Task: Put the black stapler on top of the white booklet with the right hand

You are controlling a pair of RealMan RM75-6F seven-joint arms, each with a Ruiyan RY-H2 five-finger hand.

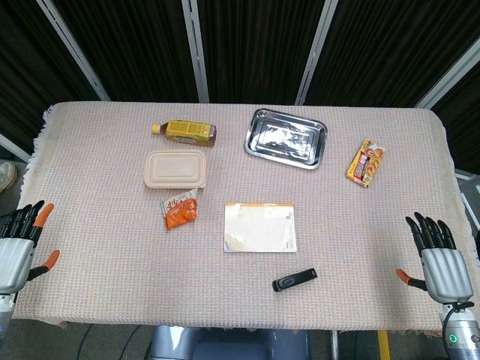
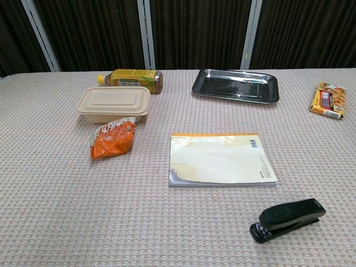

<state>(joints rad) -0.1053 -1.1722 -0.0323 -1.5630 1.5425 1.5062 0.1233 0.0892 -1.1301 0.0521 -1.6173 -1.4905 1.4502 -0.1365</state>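
Black stapler (image 1: pixel 294 280) lies on the near table, just right of the white booklet's (image 1: pixel 260 226) near corner — long axis running left-right, slightly tilted. Right hand (image 1: pixel 439 259) sits well to its right, fingers spread, holding nothing — nearer than left hand (image 1: pixel 19 244), also empty.

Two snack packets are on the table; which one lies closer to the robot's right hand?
The yellow-red snack packet at the far right, beside the steel tray. The orange packet lies left of the white booklet.
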